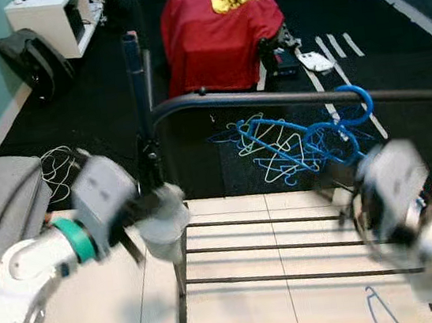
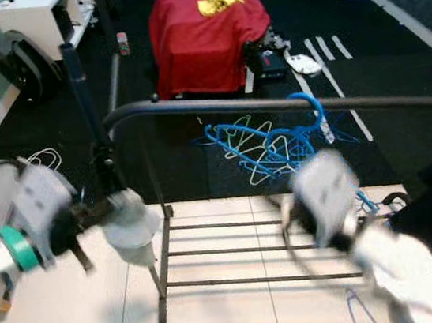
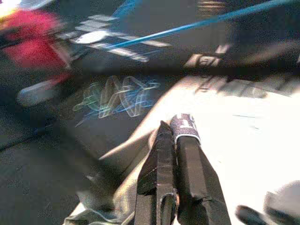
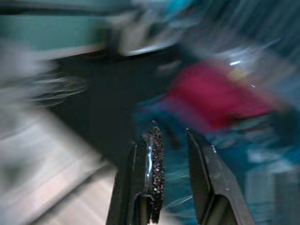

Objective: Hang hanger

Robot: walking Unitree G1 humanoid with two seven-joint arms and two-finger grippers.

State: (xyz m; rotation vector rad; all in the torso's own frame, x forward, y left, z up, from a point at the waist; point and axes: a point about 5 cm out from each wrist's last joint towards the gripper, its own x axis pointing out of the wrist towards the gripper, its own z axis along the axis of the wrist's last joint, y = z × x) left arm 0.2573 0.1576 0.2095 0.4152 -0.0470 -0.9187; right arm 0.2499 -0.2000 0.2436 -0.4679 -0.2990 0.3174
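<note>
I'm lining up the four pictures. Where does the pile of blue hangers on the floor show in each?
Left eye: pile of blue hangers, right of centre, past the rail.
Right eye: centre.
Left wrist: blurred, above the fingers.
Right wrist: too blurred to tell.
Shared landmark: red cloth.

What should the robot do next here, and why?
Probably withdraw the right end effector: its fingers are apart and hold nothing, and a blue hanger already hooks over the rail. Then reach toward the hanger pile on the floor.

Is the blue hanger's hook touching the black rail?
Touching. In the left eye view the blue hanger has its hook curled over the black rail and resting on it.
</note>
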